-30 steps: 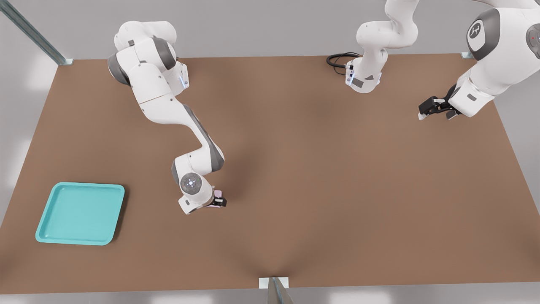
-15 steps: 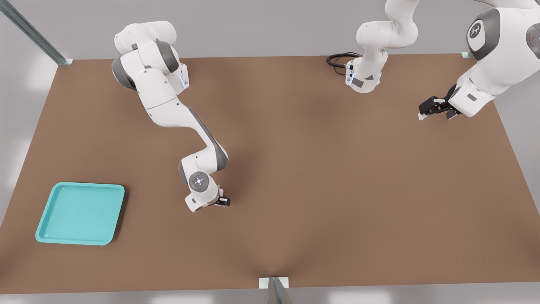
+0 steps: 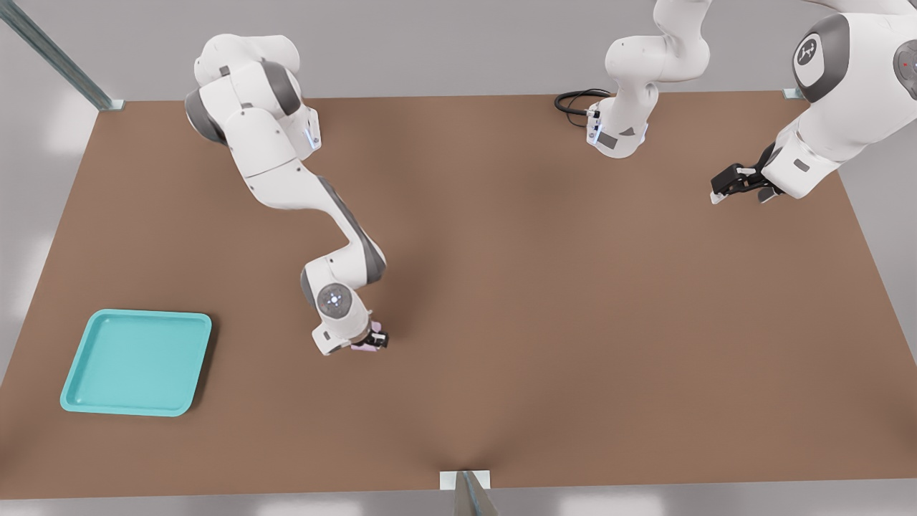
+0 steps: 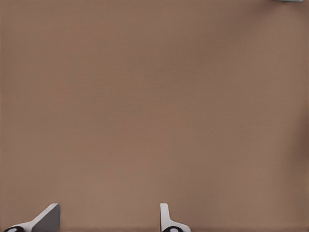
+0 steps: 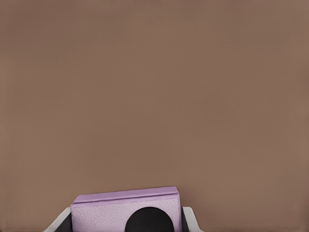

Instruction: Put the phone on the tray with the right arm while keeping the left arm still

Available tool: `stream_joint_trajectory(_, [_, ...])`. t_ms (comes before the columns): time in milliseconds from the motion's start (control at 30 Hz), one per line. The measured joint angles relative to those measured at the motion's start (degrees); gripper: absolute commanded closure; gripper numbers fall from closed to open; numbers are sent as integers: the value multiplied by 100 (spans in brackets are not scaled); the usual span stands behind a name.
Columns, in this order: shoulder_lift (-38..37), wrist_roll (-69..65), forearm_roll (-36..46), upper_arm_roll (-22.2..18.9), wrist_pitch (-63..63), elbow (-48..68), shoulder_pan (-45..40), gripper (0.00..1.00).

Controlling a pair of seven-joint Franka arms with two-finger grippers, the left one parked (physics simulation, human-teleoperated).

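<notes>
The gripper [image 3: 372, 342] was clamped on the phone [image 5: 126, 210], which had risen slightly off mid-desk as the wrist pulled back over the last second. Lift looked underway; the tray [image 3: 136, 362] near the desk's front-left corner sat well apart, not yet reached.

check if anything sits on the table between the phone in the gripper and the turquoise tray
Nothing visible does. The gripper is shut on the phone near the table's middle, and the tray lies toward the front view's left. Only bare brown table shows between them.
</notes>
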Motion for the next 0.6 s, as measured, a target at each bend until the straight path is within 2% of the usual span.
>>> stream_joint_trajectory(200, [-744,-136,6,-7,-392,-269,-588,18])
stream_joint_trajectory(400, [-1660,-933,24,-5,-764,-951,-2420,18])
stream_joint_trajectory(600, [-1681,-2172,48,51,-1101,-953,-3781,21])
